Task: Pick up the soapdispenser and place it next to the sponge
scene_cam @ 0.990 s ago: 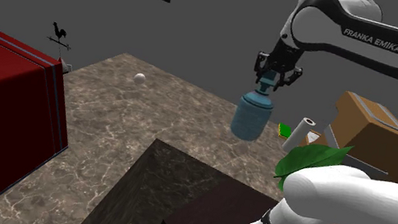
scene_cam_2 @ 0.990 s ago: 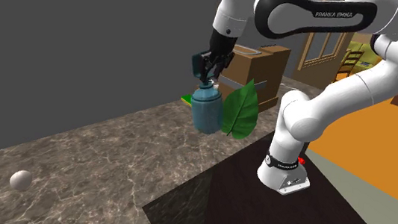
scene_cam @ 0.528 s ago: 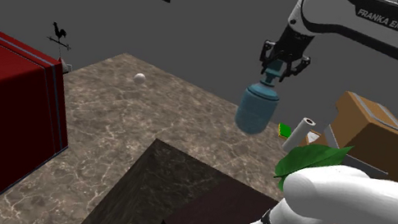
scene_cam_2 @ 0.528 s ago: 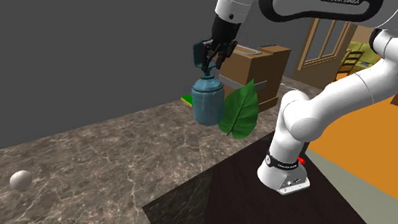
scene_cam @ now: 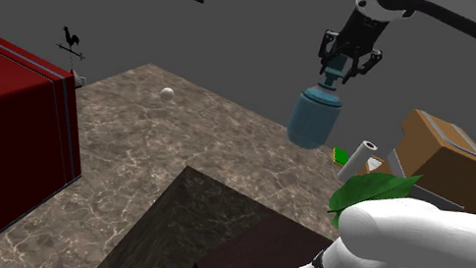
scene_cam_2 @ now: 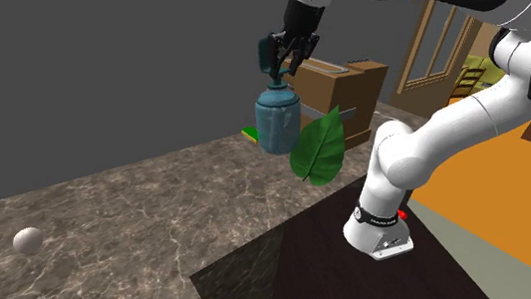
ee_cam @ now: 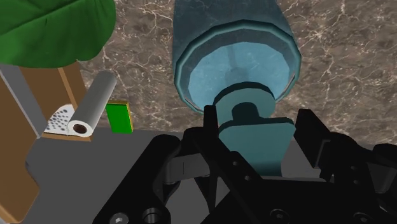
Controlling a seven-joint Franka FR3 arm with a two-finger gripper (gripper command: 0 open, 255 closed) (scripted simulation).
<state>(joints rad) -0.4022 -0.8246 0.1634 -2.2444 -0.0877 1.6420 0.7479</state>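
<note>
Item: blue soap dispenser point(scene_cam: 316, 119), hanging clear above the marble counter point(scene_cam: 176, 138), my pincer point(scene_cam: 344, 73) clamped on its pump head; step, carry; next, I judge, lowering beside the green sponge point(scene_cam: 341, 155) at its four o'clock in the shoulder view.

leaf point(ee_cam: 51, 32), paper roll point(ee_cam: 94, 105) close beside sponge point(ee_cam: 118, 118)

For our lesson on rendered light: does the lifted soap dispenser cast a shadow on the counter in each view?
Shoulder view: the soap dispenser in the gripper casts no visible shadow on the marbled counter. Second exterior view: none either. Wrist view: counter evenly lit beneath it.
</note>
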